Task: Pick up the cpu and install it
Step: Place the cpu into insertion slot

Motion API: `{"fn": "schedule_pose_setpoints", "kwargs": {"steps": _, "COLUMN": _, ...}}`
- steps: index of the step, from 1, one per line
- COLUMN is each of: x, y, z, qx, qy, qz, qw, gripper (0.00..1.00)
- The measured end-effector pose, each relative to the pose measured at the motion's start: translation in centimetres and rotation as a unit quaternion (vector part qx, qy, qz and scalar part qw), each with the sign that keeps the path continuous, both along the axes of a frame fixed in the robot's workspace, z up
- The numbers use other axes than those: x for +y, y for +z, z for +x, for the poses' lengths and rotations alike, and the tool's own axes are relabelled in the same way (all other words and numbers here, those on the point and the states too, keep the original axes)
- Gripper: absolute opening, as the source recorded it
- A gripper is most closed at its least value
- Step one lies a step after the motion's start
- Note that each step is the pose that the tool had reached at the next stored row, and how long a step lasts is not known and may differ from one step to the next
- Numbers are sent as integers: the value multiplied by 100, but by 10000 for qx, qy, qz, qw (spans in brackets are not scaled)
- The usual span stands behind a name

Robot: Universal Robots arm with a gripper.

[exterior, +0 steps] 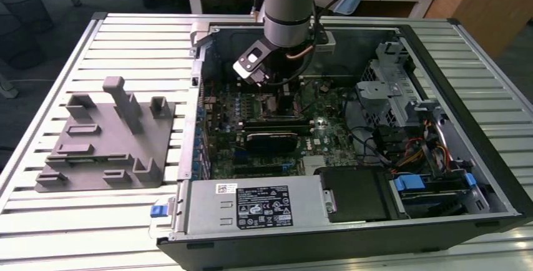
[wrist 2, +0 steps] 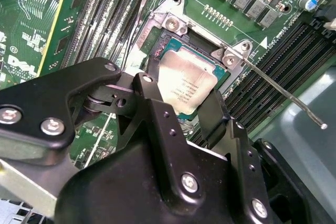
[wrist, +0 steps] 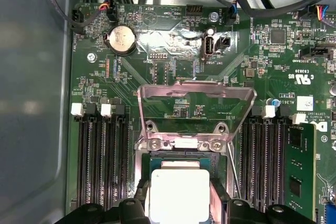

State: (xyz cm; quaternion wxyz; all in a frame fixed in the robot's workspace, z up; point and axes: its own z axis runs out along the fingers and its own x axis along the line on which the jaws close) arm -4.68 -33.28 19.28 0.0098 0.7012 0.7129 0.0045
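Looking through both wrist views, we see the claw [wrist 2: 178, 98] clamped on the chip [wrist 2: 186, 83], with a black finger [wrist 2: 149, 95] pressed against each of two opposite edges. The chip's silvery top faces up, and it sits within the socket frame [wrist 2: 173, 22] on the green motherboard [wrist: 173, 66]; we cannot tell whether it is fully seated or just above the contacts. In the first wrist view the metal hold-down plate [wrist: 194, 100] stands open at one end of the socket, and rows of memory slots [wrist: 100, 156] run along both sides. A thin wire lever [wrist 2: 283, 90] sticks out beside the socket. In the exterior view the arm [exterior: 288, 9] reaches down into the open computer case [exterior: 491, 177] lying on the slatted table [exterior: 50, 221]. A grey fixture block [exterior: 104, 140] rests on the table at the exterior view's left, apart from the case.
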Motion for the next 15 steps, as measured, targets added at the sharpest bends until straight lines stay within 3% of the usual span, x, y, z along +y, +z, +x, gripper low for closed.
{"fn": "schedule_pose_setpoints", "kwargs": {"steps": 15, "x": -32, "y": 32, "z": 12, "qx": 0, "qy": -109, "qz": 0, "qw": 9999, "gripper": 53}}
